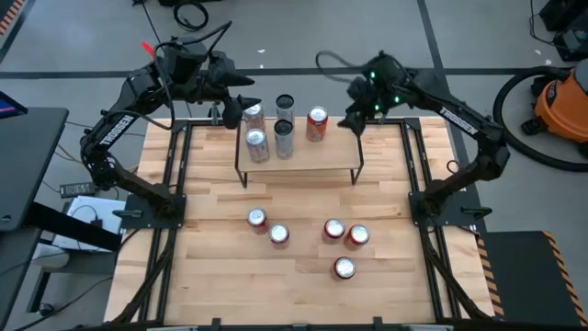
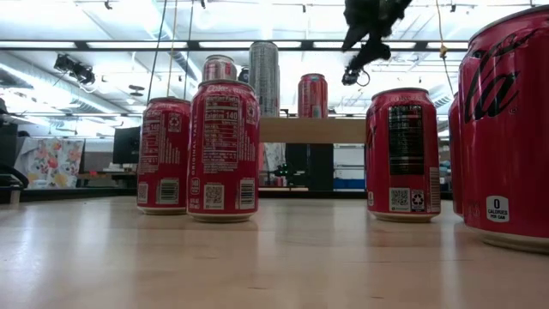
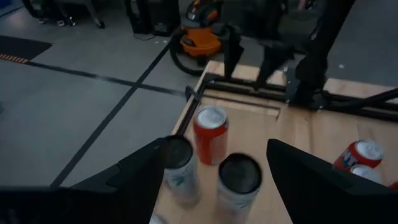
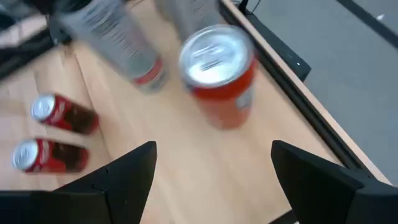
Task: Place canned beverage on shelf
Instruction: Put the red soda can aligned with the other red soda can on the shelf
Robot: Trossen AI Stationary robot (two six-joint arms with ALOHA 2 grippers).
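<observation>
The shelf stands at the table's far middle, a light-wood board on thin black legs. On it stand an orange-red can, two tall grey cans and two silver-topped cans at its left end. My left gripper is open above the shelf's left end; its wrist view shows the cans beyond its spread fingers. My right gripper is open just right of the orange-red can, touching nothing; it also shows in its wrist view and in the low view.
Several red cans stand upright on the tabletop between the shelf and the near edge; they fill the low view. Black frame rails run along the table's left and right sides. An orange vacuum stands on the floor at the right.
</observation>
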